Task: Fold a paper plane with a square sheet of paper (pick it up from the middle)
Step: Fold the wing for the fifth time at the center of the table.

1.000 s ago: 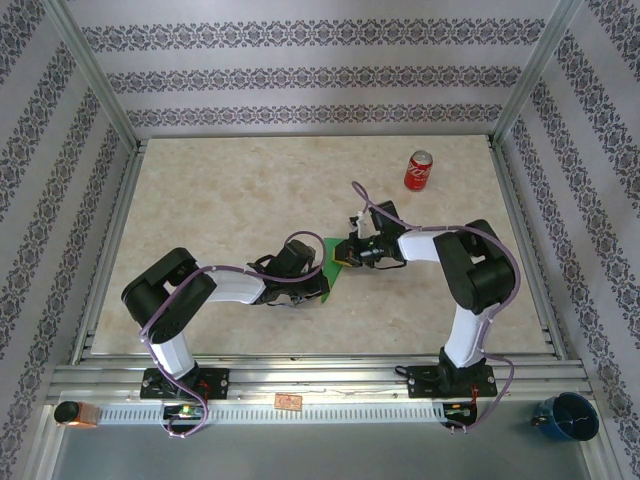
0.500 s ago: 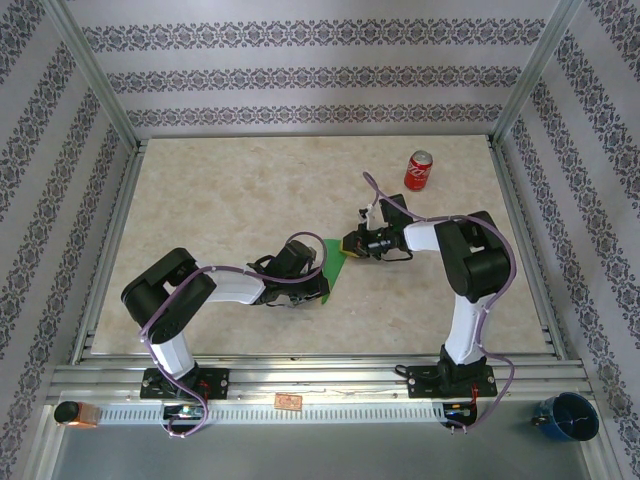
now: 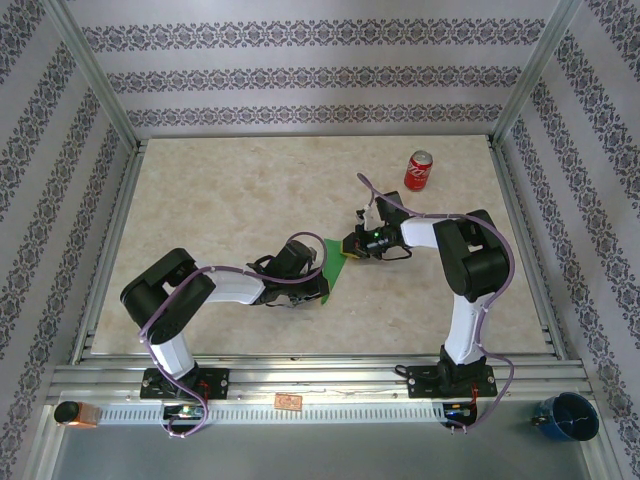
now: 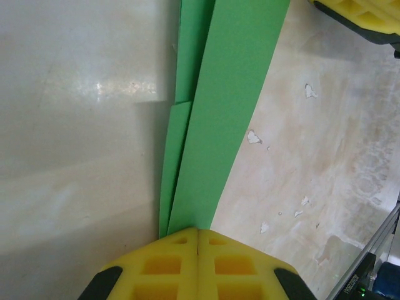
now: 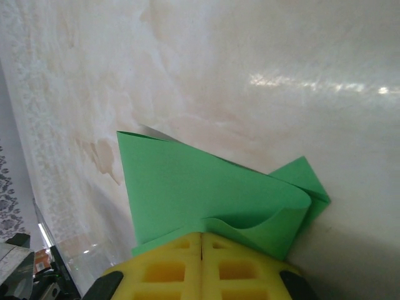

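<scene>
The square sheet of paper (image 3: pixel 334 262) is bright green and folded into long layers, lying mid-table between the two arms. My left gripper (image 3: pixel 322 284) is shut on its near end; in the left wrist view the yellow jaws (image 4: pixel 197 236) meet on the paper (image 4: pixel 225 94), whose layers run away from them. My right gripper (image 3: pixel 348 249) is shut on the far edge. In the right wrist view its jaws (image 5: pixel 201 237) pinch a curled layer of the paper (image 5: pixel 187 181), with a pointed flap standing up behind. The right gripper's yellow finger (image 4: pixel 369 12) shows at the left wrist view's top corner.
A red soda can (image 3: pixel 419 170) stands upright at the back right of the table. A blue cup (image 3: pixel 568 415) sits off the table at the near right. Metal frame rails (image 3: pixel 520 230) border the tabletop, and patterned walls close it in.
The right arm's wrist has swung and its gripper has shifted slightly back and right while keeping hold of the paper. The left arm has stayed put.
</scene>
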Available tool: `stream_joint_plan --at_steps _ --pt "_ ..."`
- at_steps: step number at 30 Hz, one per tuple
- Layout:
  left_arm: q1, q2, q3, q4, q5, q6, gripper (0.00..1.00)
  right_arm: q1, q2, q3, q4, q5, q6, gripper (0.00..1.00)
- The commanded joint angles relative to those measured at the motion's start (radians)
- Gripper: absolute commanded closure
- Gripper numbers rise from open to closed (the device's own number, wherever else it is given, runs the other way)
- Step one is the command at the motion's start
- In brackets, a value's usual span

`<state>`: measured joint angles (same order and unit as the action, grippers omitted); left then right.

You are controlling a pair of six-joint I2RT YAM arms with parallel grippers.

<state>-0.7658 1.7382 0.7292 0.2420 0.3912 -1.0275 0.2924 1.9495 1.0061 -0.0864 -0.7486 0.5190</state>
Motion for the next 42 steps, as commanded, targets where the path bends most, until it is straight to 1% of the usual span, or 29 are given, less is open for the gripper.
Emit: stream_joint_plan --at_steps 1,4,6,11,15,20,24,29,34,39,42 --pt "-0.009 -0.031 -0.001 -0.068 0.004 0.021 1.0 -0.002 0.017 0.001 -0.127 0.124 -0.06 0.93" --pt "-0.009 -0.061 0.021 -0.059 0.018 0.021 0.96 -0.002 0.017 -0.001 -0.133 0.122 -0.065 0.93" --pt "-0.009 -0.085 0.045 -0.067 0.016 0.028 0.92 -0.002 0.019 -0.001 -0.139 0.123 -0.062 0.93" --pt "-0.001 -0.11 0.101 -0.07 -0.012 0.036 0.88 -0.002 0.017 -0.007 -0.132 0.112 -0.054 0.93" --pt "0.021 -0.042 0.181 -0.107 0.004 0.058 0.9 0.0 0.015 -0.011 -0.123 0.107 -0.043 0.93" --pt "0.038 0.07 0.294 -0.219 -0.023 0.102 0.94 0.001 0.009 -0.011 -0.119 0.099 -0.038 0.93" --pt "0.043 0.138 0.332 -0.251 -0.029 0.117 0.98 0.001 0.002 -0.011 -0.113 0.089 -0.03 0.93" --pt "0.043 0.189 0.314 -0.285 -0.043 0.129 1.0 0.003 -0.013 -0.006 -0.106 0.071 -0.016 0.93" --pt "0.043 0.171 0.241 -0.267 -0.048 0.122 1.0 0.001 -0.058 0.018 -0.124 0.063 -0.017 0.92" --pt "0.043 0.153 0.194 -0.254 -0.019 0.147 1.0 0.0 -0.168 0.009 -0.111 0.089 -0.021 0.91" --pt "0.042 0.144 0.178 -0.247 -0.01 0.151 1.0 0.016 -0.179 -0.001 -0.101 0.076 -0.031 0.92"
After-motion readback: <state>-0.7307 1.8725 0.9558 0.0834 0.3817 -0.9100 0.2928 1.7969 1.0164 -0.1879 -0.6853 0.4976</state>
